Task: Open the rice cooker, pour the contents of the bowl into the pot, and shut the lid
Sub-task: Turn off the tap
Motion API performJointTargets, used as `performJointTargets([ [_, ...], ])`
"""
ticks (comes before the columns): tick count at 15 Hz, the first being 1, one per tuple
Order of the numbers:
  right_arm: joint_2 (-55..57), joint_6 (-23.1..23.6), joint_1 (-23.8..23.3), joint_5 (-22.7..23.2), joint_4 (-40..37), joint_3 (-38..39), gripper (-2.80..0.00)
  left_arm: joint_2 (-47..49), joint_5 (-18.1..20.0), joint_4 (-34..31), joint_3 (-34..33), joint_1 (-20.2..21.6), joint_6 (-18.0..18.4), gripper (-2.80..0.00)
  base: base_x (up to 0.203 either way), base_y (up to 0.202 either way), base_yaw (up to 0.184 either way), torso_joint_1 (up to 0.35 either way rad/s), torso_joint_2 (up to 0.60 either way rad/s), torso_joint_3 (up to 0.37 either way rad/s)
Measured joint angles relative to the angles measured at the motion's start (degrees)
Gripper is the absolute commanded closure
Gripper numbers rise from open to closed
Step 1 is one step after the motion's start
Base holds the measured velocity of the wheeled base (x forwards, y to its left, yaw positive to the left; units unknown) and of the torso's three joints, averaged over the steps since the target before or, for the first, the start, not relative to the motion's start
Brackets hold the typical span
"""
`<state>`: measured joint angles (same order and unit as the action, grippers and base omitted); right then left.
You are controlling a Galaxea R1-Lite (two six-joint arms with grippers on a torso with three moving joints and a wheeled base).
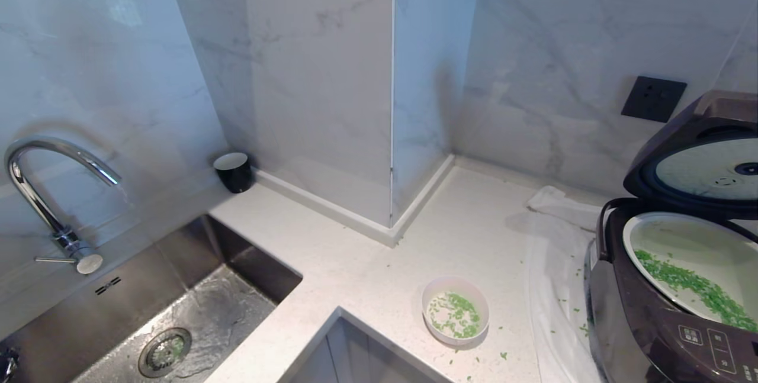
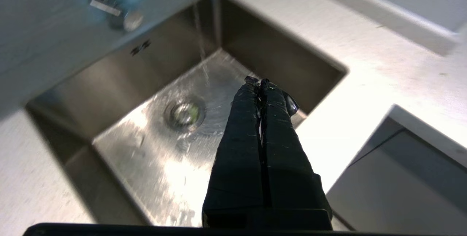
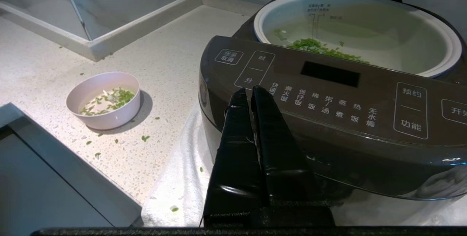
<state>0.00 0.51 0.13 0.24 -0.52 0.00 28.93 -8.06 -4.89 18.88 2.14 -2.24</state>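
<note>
The rice cooker (image 1: 663,324) stands at the right of the counter with its lid (image 1: 699,164) hinged up, the white disc underneath showing. Its white pot (image 1: 645,226) holds a heap of green chopped contents (image 1: 693,285); the pot's rim (image 3: 262,13) and its green bits (image 3: 313,46) also show in the right wrist view. The pale pink bowl (image 1: 455,311) sits on the counter left of the cooker with some green bits (image 3: 109,99) left inside. My right gripper (image 3: 249,89) is shut and empty, just before the cooker's button panel (image 3: 328,93). My left gripper (image 2: 256,81) is shut and empty, above the sink.
A steel sink (image 1: 195,312) with a curved tap (image 1: 41,193) lies at the left; a black cup (image 1: 233,171) stands behind it. A white cloth (image 1: 556,276) lies under the cooker. Green bits are scattered on the counter (image 1: 367,264). A wall pillar (image 1: 355,105) juts into the counter.
</note>
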Motion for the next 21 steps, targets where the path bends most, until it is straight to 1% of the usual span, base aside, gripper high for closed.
performJointTargets([
  [4, 0.0, 0.0, 0.0, 0.0, 0.0, 0.0, 0.0, 30.0, -5.8, 4.3, 7.0, 4.8, -6.9, 0.0, 0.0, 0.0, 0.0, 0.0, 0.0, 0.0],
  [6, 0.0, 0.0, 0.0, 0.0, 0.0, 0.0, 0.0, 43.3, -8.7, 5.8, 10.2, 8.7, -11.2, 0.0, 0.0, 0.0, 0.0, 0.0, 0.0, 0.0],
  [8, 0.0, 0.0, 0.0, 0.0, 0.0, 0.0, 0.0, 54.1, -11.4, 7.4, 14.1, 14.1, -14.9, 0.0, 0.0, 0.0, 0.0, 0.0, 0.0, 0.0],
  [9, 0.0, 0.0, 0.0, 0.0, 0.0, 0.0, 0.0, 57.9, -12.1, 8.7, 16.3, 17.0, -15.9, 0.0, 0.0, 0.0, 0.0, 0.0, 0.0, 0.0],
  [10, 0.0, 0.0, 0.0, 0.0, 0.0, 0.0, 0.0, 61.5, -12.8, 10.9, 18.6, 20.0, -16.1, 0.0, 0.0, 0.0, 0.0, 0.0, 0.0, 0.0],
  [11, 0.0, 0.0, 0.0, 0.0, 0.0, 0.0, 0.0, 63.8, -13.0, 12.9, 20.1, 21.8, -15.9, 0.0, 0.0, 0.0, 0.0, 0.0, 0.0, 0.0],
  [12, 0.0, 0.0, 0.0, 0.0, 0.0, 0.0, 0.0, 65.8, -13.0, 13.9, 21.1, 22.8, -15.8, -2.8, 0.0, 0.0, 0.0, 0.0, 0.0, 0.0],
  [15, 0.0, 0.0, 0.0, 0.0, 0.0, 0.0, 0.0, 70.3, -12.9, 15.0, 24.0, 23.0, -16.2, -2.8, 0.0, 0.0, 0.0, 0.0, 0.0, 0.0],
  [20, 0.0, 0.0, 0.0, 0.0, 0.0, 0.0, 0.0, 76.6, -13.0, 23.6, 27.5, 21.8, -16.5, -2.8, 0.0, 0.0, 0.0, 0.0, 0.0, 0.0],
  [21, 0.0, 0.0, 0.0, 0.0, 0.0, 0.0, 0.0, 78.1, -12.9, 25.0, 28.4, 22.1, -17.2, -2.8, 0.0, 0.0, 0.0, 0.0, 0.0, 0.0],
])
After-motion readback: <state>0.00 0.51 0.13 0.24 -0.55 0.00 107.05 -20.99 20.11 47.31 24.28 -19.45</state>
